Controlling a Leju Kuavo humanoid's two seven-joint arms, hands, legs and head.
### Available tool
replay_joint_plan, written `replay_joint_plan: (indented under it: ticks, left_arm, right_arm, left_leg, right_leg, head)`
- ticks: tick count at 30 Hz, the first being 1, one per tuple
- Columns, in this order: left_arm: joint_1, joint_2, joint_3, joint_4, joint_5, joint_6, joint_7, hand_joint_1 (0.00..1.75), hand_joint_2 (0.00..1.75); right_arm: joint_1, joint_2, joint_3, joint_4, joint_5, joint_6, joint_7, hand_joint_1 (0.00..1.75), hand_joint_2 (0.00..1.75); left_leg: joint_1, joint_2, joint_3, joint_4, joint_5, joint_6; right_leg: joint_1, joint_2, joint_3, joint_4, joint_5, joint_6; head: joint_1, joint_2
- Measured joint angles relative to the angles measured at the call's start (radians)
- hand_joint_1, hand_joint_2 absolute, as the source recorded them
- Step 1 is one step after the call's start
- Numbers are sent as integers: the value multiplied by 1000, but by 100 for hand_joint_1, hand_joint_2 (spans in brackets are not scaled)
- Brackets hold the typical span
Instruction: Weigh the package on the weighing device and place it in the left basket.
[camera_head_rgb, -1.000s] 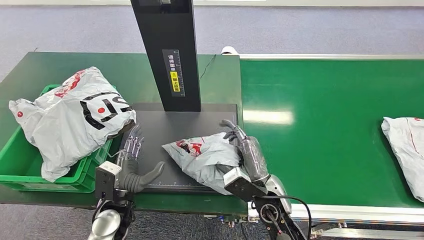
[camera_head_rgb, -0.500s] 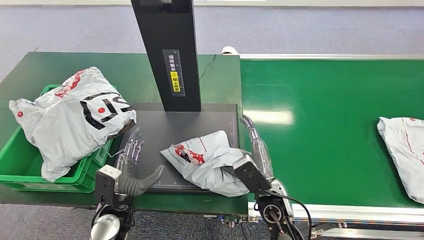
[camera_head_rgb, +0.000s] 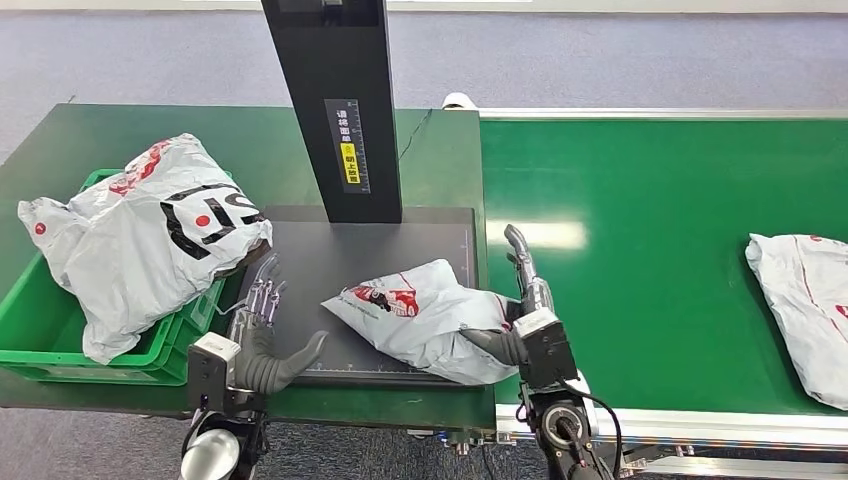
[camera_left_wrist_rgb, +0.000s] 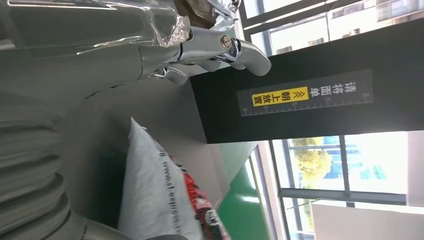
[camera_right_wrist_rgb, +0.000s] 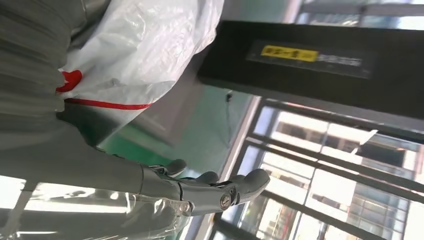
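Now package flat on scale plate for weighing. Right hand alongside, fingers straight, gripping nothing. Left hand spread, empty, near basket.

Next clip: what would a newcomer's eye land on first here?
Probably the white package with red print lying on the dark weighing device, flanked by the right hand at its edge and the open left hand. Next, the large white bag overflowing the green basket at left.
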Motion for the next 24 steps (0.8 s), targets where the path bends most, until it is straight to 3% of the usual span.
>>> replay_joint_plan:
  ticks: [4,16,21,24]
  left_arm:
    - [2,0,1,0,1,5,-14,0,175]
    - [7,0,3,0,0,4,-26,0,175]
    - [10,1,3,0,-13,-6,-35,0,175]
    - [11,2,3,0,-19,-14,-38,0,175]
  right_arm:
    - [4,0,-23,-20,-86,49,-35,0,175]
    - [13,-2,-51,-46,-127,75,-52,0,175]
    - [16,-25,-55,-47,-150,243,50,0,175]
    - [18,-38,-55,-36,-174,352,67,0,175]
  left_leg:
    - [0,0,0,0,0,0]
    - [0,0,0,0,0,0]
    - [0,0,0,0,0,0]
    - [0,0,0,0,0,0]
  right_leg:
    - [0,0,0,0,0,0]
    - [0,0,0,0,0,0]
    - [0,0,0,0,0,0]
    - [0,0,0,0,0,0]
  head:
    - [0,0]
    - [0,0]
    - [0,0]
    - [0,0]
